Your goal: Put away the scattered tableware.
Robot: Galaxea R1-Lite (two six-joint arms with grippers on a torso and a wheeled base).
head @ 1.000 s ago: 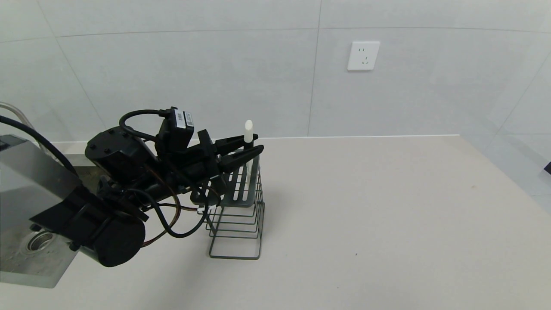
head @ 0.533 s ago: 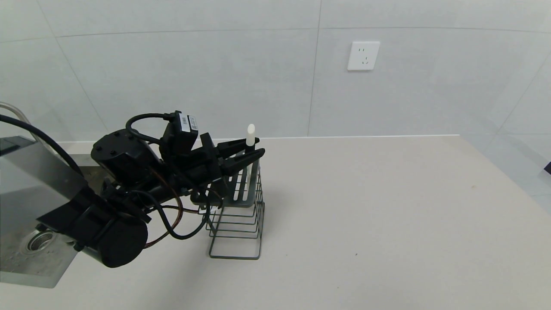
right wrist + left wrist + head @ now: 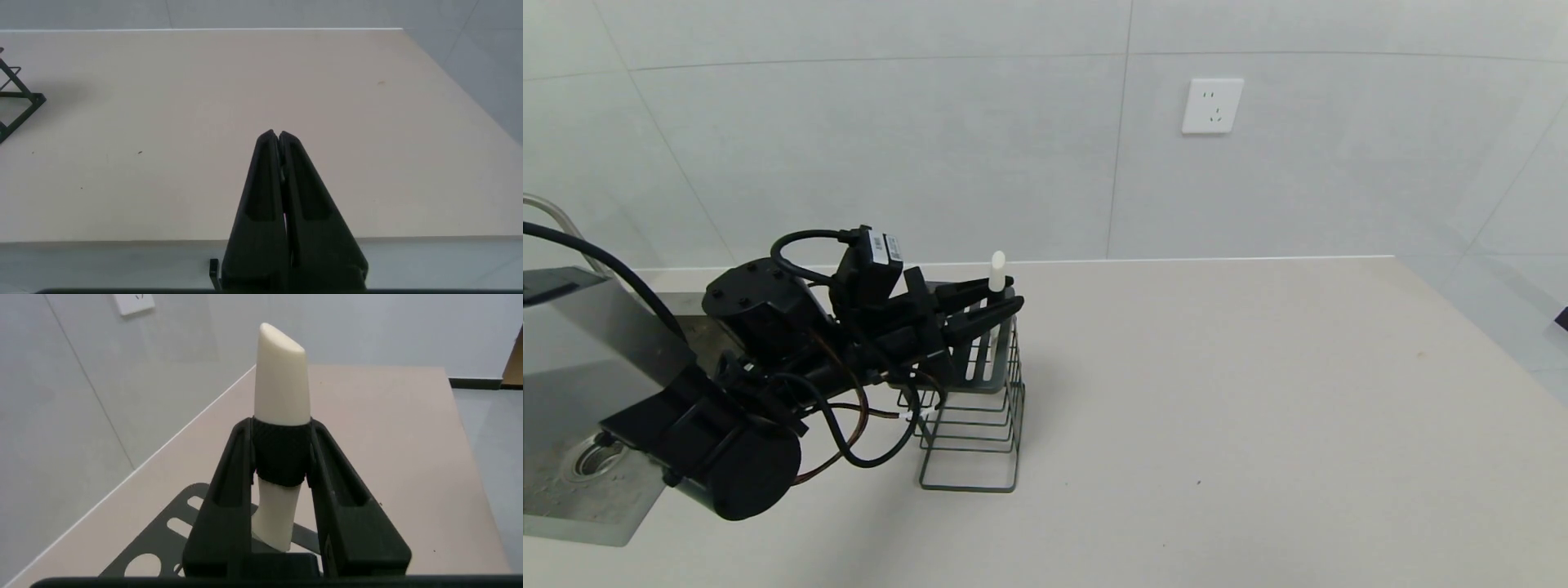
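A white-handled utensil [image 3: 996, 264] stands upright in my left gripper [image 3: 1005, 296], which is shut on its handle. The gripper holds it over the grey slotted holder [image 3: 981, 359] at the top of a dark wire rack [image 3: 970, 445] on the counter; the utensil's lower end goes down into the holder and is hidden. In the left wrist view the white handle [image 3: 280, 367] rises between the two black fingers [image 3: 231, 469], with the grey slotted holder [image 3: 163, 539] below. My right gripper [image 3: 279, 139] is shut with nothing in it, above bare counter.
A steel sink [image 3: 572, 465] with a drain lies at the counter's left, a faucet [image 3: 551, 214] behind it. A white wall socket [image 3: 1212, 105] is on the tiled wall. The beige counter [image 3: 1258, 392] stretches to the right. The wire rack's corner [image 3: 15, 104] shows far off.
My left gripper has sunk a little with the white-handled utensil, bringing it lower into the holder on the rack.
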